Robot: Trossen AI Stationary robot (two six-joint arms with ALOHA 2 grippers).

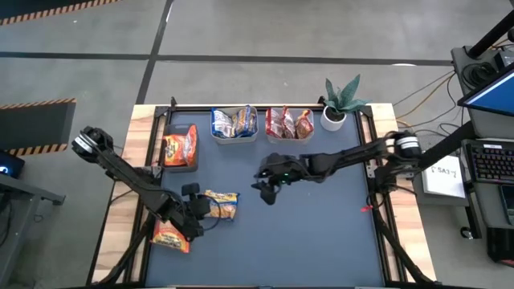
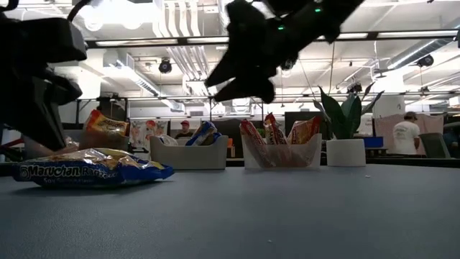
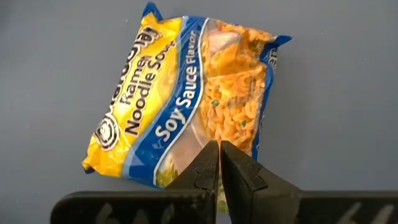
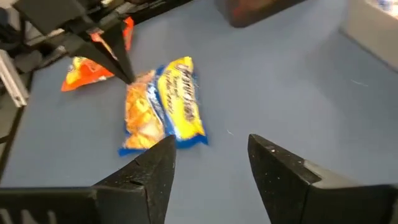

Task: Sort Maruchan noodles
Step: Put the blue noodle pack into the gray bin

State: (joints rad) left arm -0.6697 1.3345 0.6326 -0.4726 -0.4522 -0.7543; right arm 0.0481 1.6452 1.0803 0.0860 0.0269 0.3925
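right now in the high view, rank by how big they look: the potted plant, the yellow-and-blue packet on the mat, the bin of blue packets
1. Bin of blue packets, widest of the three.
2 and 3. Potted plant and yellow-and-blue packet: too alike to rank; the plant's leaves spread about as wide as the packet is long.

Grey concrete floor with striped hazard tape; wooden table, blue mat; ceiling strip lights; potted plant.
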